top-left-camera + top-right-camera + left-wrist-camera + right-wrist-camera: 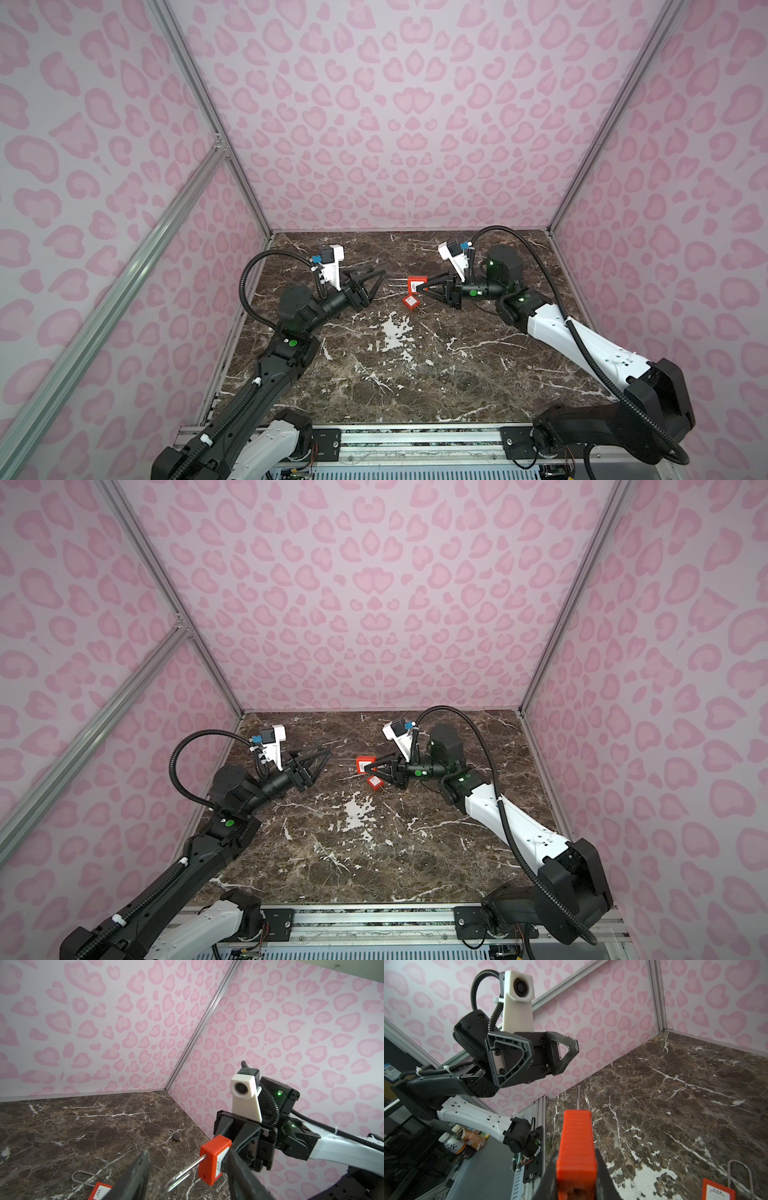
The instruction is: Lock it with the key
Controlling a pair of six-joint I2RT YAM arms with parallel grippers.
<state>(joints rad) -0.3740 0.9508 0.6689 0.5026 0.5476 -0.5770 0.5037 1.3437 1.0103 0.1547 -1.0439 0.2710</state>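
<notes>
Currently at the setup step: lock presented, key not yet picked. The right gripper (422, 287) is clamped on the orange padlock (413, 284), holding it off the marble table (415, 374) near the centre in both top views, with the shackle (182, 1174) pointing at the left arm. The left gripper (376, 280) sits left of centre, jaws parted and empty, with a clear gap to the lock. A spare padlock (410, 302) lies flat just below the held one in frame. The key (176, 1136), on its ring, lies on the marble beyond the held lock, near the foot of the wall. I can't tell if the shackle is seated. Next, I'd judge, the left arm must grip the held lock's shackle, before the key is aligned with the keyway. The keyway end seems to face the right wrist, so access looks awkward.
</notes>
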